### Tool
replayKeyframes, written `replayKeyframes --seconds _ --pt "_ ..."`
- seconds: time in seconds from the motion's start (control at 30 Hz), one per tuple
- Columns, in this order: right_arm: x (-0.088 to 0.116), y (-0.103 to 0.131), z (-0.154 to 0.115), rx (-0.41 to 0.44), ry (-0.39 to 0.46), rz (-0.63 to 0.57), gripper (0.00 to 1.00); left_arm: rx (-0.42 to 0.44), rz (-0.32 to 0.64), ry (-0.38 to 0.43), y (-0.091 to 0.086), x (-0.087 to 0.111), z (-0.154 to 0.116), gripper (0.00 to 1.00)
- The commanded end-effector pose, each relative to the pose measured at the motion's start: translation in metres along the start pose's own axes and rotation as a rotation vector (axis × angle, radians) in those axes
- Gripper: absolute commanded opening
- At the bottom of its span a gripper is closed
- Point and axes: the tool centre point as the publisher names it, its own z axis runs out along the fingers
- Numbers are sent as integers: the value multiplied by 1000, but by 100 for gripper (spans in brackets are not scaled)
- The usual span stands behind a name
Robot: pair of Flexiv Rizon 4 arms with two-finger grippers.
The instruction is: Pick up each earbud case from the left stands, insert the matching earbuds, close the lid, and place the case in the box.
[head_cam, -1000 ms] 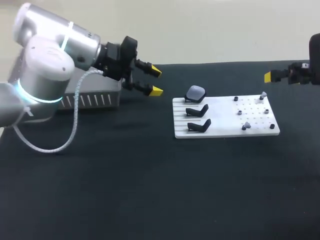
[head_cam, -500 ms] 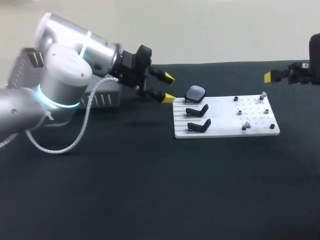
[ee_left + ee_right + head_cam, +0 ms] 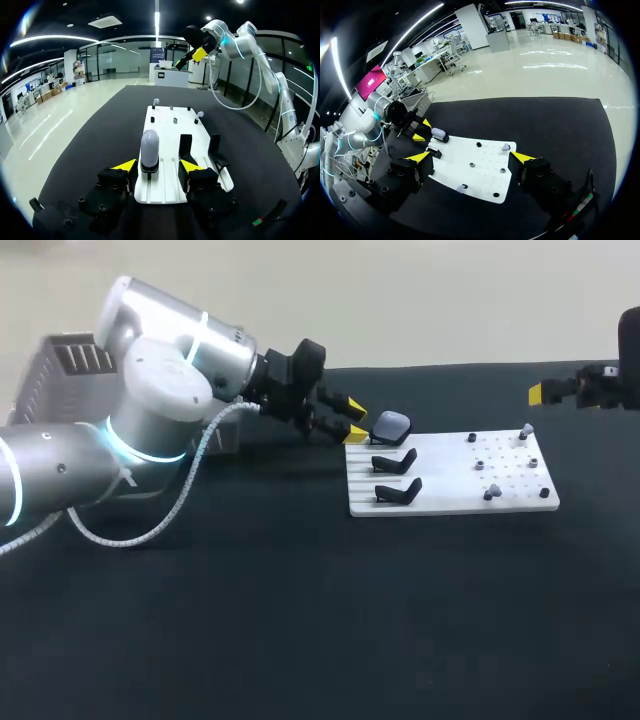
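Fingers of the left gripper (image 3: 157, 167) stand apart, the grey earbud case (image 3: 149, 149) just ahead between them, untouched, on its stand at the near end of the white board (image 3: 165, 192). The right gripper (image 3: 471, 157), fingers also spread wide, hangs beyond the board's other end, above the black table (image 3: 300, 620).

Even overhead light (soft shadows).

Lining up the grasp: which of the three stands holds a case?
The far stand, nearest the left gripper, holds the pale grey case; middle stand and near stand are bare.
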Motion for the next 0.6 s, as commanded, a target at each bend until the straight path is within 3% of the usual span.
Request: replayKeyframes --seconds 0.03,0.17,0.43,0.6 --pt "1 0 -1 2 -1 0 100 4 2 2 8 1 6 59" --pt "1 0 -1 2 -1 0 100 5 -2 5 9 6 10 54" --pt "1 0 -1 2 -1 0 100 3 -3 -7 12 7 16 55" --pt "1 0 -1 2 -1 0 100 2 4 -13 15 5 20 48"
